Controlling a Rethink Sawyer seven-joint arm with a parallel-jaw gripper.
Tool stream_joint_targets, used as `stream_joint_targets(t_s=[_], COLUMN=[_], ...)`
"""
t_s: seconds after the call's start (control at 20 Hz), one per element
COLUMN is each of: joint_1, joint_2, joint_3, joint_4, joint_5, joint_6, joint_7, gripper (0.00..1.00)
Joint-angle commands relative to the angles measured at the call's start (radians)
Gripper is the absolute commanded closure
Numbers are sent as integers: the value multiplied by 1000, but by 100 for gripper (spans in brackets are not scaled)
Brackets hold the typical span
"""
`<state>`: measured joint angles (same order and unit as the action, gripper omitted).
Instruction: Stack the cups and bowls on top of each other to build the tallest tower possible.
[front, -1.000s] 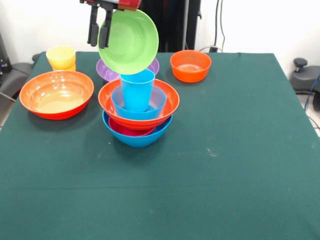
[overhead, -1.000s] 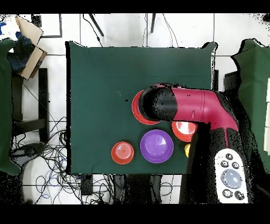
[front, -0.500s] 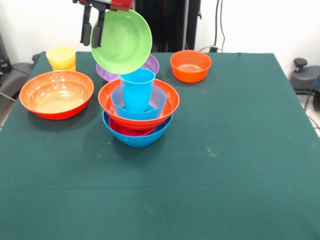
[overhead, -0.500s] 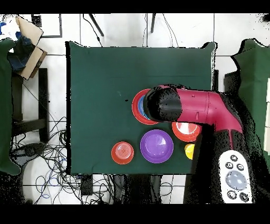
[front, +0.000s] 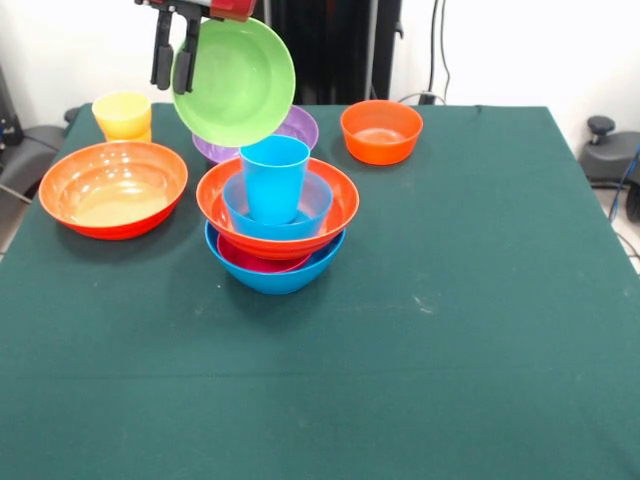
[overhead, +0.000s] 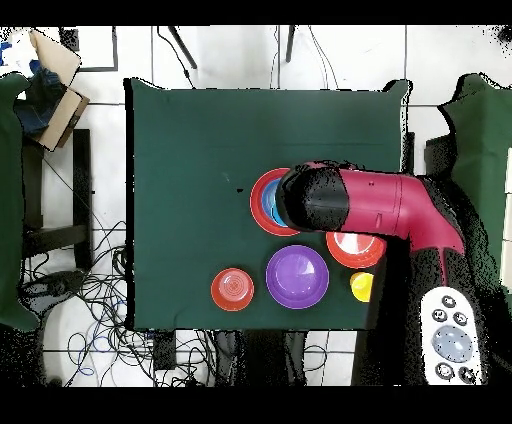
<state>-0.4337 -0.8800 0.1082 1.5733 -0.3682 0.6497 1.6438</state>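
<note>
Gripper (front: 175, 60) is clamped on the rim of the lime green bowl (front: 235, 82), one finger behind the rim and one in front. The bowl hangs tilted on edge in the air, concave face toward the front camera, extending to the right of the fingers. Its lower edge sits just above and left of the blue cup (front: 274, 178), which tops the tower (front: 277, 225). Yellow cup (front: 123, 115) and large orange bowl (front: 113, 187) stand to the left on the table (front: 450, 300)
</note>
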Motion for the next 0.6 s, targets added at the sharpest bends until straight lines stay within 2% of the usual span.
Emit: stream_joint_targets(t_s=[0.05, 0.6], joint_1=[16, 78], joint_2=[37, 50], joint_3=[2, -54], joint_4=[-6, -14], joint_5=[-57, -63], joint_6=[14, 9], joint_7=[29, 70], gripper=[100, 100])
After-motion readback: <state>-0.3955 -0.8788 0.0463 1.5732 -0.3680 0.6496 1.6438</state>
